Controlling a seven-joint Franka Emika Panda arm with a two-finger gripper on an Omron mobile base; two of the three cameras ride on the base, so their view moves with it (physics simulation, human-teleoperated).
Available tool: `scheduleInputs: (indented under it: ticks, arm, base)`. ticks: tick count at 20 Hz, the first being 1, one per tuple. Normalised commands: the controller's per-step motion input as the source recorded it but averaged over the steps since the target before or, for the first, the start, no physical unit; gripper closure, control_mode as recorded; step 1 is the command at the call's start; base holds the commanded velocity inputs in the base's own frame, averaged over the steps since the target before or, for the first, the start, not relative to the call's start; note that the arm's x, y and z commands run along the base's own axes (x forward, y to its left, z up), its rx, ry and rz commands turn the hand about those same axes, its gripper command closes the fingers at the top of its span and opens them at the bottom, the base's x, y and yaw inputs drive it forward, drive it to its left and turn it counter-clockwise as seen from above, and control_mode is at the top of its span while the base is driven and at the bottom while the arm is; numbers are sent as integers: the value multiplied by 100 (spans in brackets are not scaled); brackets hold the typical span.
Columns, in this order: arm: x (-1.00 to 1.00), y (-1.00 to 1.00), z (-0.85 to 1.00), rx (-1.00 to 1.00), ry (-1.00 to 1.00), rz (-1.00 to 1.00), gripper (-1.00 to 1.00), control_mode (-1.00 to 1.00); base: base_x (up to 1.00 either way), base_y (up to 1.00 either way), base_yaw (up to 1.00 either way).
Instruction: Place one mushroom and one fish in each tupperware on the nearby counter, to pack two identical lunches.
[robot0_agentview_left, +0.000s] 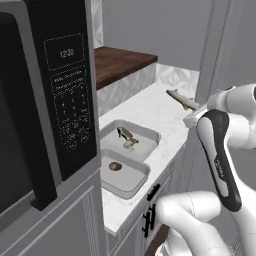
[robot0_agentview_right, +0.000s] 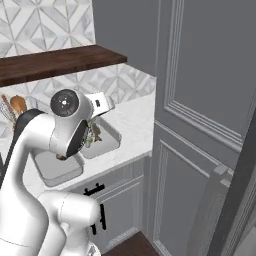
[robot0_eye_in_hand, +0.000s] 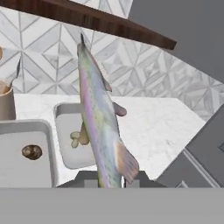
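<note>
gripper (robot0_eye_in_hand: 110, 177): closed on a fish (robot0_eye_in_hand: 99, 120), pinching it near the tail; fish sticks out along the gripper axis, head end away from the hand
fish, left base view (robot0_agentview_left: 182, 99): in the air over the far right part of the bench (robot0_agentview_left: 150, 107), off the surface
far tub (robot0_agentview_left: 131, 138): on the bench, holds a second fish (robot0_agentview_left: 125, 133) and a pale mushroom (robot0_agentview_left: 131, 144)
near tub (robot0_agentview_left: 122, 172): just beside the far tub, long sides close; holds one brown mushroom (robot0_agentview_left: 115, 166), nothing else visible in it
hand view: held fish overlaps the far tub (robot0_eye_in_hand: 75, 140); near tub (robot0_eye_in_hand: 24, 151) sits left of it with the brown mushroom (robot0_eye_in_hand: 32, 152)
shelf (robot0_agentview_left: 120, 62): dark wood, on the tiled wall behind the bench
microwave (robot0_agentview_left: 45, 100): fills the left of the left base view
cabinets (robot0_agentview_left: 150, 215): grey, black handles, under the bench
</note>
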Motion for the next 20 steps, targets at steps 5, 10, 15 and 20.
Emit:
scheduleInputs:
  ticks: [5,10,15,20]
  arm:
    - [0,0,0,0,0,0,100,100]
    - [0,0,0,0,0,0,100,100]
    - [22,58,-69,-7,3,24,100,-100]
    - [21,68,-73,-10,2,4,100,-100]
  base:
    - [66,16,51]
    - [74,22,58]
    - [0,0,0]
    - [0,0,0]
